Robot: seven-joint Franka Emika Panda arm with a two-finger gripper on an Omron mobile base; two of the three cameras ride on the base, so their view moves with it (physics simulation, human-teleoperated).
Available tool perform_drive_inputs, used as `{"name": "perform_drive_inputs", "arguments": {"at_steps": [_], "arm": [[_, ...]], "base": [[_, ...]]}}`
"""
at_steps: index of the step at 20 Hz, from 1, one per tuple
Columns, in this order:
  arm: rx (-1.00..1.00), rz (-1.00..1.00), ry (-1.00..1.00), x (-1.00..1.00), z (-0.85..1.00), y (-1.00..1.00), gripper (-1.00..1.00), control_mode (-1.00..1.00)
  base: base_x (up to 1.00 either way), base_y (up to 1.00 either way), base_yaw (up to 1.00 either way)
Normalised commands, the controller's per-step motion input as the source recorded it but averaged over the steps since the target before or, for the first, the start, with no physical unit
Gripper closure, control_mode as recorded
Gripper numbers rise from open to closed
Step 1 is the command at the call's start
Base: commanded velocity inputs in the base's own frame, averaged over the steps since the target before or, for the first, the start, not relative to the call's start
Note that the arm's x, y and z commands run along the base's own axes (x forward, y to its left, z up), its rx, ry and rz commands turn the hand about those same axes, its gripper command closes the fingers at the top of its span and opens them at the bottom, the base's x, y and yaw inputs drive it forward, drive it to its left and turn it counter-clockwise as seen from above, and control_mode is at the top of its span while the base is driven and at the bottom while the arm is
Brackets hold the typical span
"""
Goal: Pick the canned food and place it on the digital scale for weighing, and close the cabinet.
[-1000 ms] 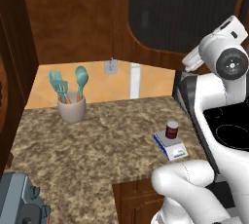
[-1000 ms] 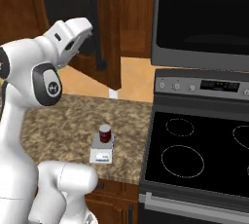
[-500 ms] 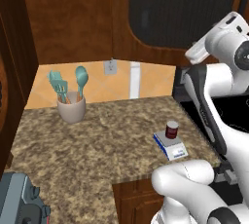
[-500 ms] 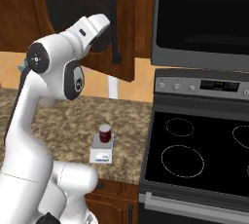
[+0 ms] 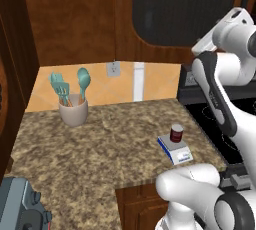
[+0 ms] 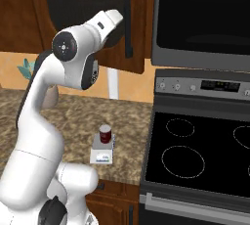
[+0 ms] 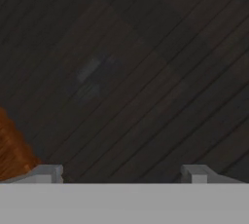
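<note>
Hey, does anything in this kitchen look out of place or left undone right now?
One thing: the cabinet door stands ajar over the counter, beside the gripper. The canned food sits upright on the digital scale. Nothing looks spilled or damaged.

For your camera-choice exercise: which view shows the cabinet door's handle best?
The right base view: the handle stands full length on the open cabinet door, beside the arm. The left base view catches just part of it; the hand view shows close-up ribbing, no handle.
</note>
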Motion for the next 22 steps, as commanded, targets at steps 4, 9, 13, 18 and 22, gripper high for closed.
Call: {"name": "perform_drive_inputs", "arguments": {"at_steps": [4, 9, 13, 18, 22], "arm": [[0.00, 0.03, 0.06, 0.49, 0.00, 0.00, -1.00, -1.00], [0.00, 0.05, 0.00, 0.48, -0.12, 0.00, -1.00, -1.00], [0.00, 0.04, 0.00, 0.48, -0.13, 0.00, -1.00, -1.00], [0.00, 0.03, 0.00, 0.37, -0.07, 0.00, -1.00, -1.00], [0.00, 0.01, 0.00, 0.17, 0.00, 0.00, -1.00, -1.00]], "base": [[0.00, 0.00, 0.00], [0.00, 0.00, 0.00], [0.00, 0.00, 0.00], [0.00, 0.00, 0.00], [0.00, 0.00, 0.00]]}}
